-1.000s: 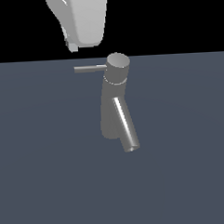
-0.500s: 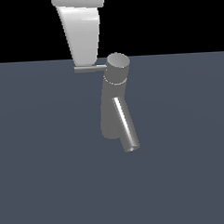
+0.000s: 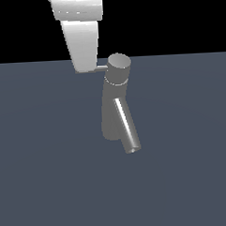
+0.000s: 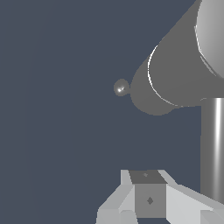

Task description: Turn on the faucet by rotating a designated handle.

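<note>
Exterior view: the faucet [image 3: 115, 105] stands near mid-frame on a flat slate-grey surface [image 3: 43, 175], body leaning, round cap on top, shiny spout slanting down toward the exterior view's right. The handle [image 3: 101, 66] projects from the cap toward the exterior view's left; only a short stub shows, the rest hidden behind the white gripper [image 3: 85, 64], which hangs down from the top edge.

Wrist view: handle [image 4: 213, 148] appears as a bright rod running alongside the single gripper finger [image 4: 148, 194] in sight; contact cannot be judged. Faucet body [image 4: 175, 70] fills the corner beyond. Only one finger visible, so jaw spacing cannot be told.

Surface around the faucet is open on all sides. Background above is plain black.
</note>
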Motion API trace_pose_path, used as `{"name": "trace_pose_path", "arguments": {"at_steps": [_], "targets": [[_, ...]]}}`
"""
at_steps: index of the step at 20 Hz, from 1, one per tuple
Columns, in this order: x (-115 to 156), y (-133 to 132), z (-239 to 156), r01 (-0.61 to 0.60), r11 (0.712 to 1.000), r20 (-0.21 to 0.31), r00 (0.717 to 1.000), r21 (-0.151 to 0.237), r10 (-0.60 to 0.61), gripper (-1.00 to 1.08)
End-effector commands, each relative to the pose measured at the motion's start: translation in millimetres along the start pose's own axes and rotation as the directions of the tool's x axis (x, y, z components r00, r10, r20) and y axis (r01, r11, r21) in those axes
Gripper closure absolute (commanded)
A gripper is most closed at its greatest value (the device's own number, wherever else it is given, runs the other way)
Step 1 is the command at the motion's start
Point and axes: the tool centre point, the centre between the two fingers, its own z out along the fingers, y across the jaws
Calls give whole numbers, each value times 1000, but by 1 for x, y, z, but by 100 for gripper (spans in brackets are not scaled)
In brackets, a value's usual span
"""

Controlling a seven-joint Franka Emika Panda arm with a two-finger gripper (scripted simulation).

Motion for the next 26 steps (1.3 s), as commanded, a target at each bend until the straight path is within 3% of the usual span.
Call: {"name": "trace_pose_path", "arguments": {"at_steps": [1,26], "targets": [[0,-1,1,-3,1000,-1,1000,2,3,108],[-4,51,1,-3,1000,-1,1000,1,3,108]]}}
